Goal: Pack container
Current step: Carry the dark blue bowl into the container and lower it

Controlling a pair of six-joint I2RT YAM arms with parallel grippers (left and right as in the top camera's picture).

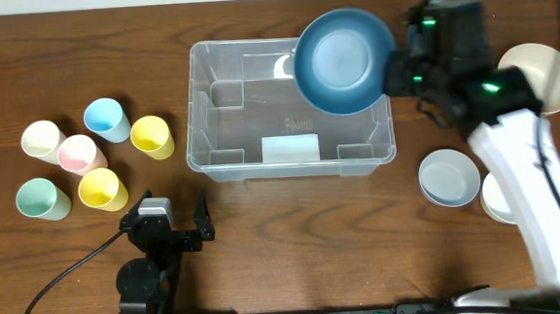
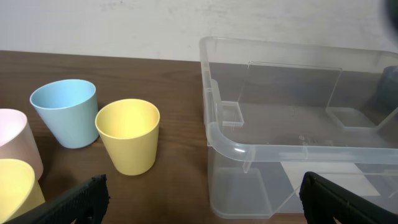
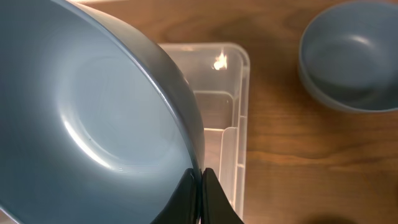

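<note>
The clear plastic container [image 1: 224, 160] stands empty at the table's middle, with a white label on its near wall. It also shows in the left wrist view [image 2: 230, 146] and the right wrist view [image 3: 233, 68]. My right gripper [image 1: 395, 72] is shut on the rim of a dark blue bowl [image 1: 342, 61] and holds it above the container's far right corner. In the right wrist view the bowl [image 3: 93, 124] fills the left side, pinched between my fingers [image 3: 200, 186]. My left gripper [image 1: 172, 220] is open and empty, near the front edge left of the container.
Several cups stand at the left: blue [image 1: 105, 119], yellow [image 1: 151, 137], pink [image 1: 77, 153], cream [image 1: 41, 139], green [image 1: 41, 200], another yellow [image 1: 102, 189]. A pale blue bowl [image 1: 449, 178], a white bowl [image 1: 497, 200] and a cream bowl [image 1: 548, 72] lie at the right.
</note>
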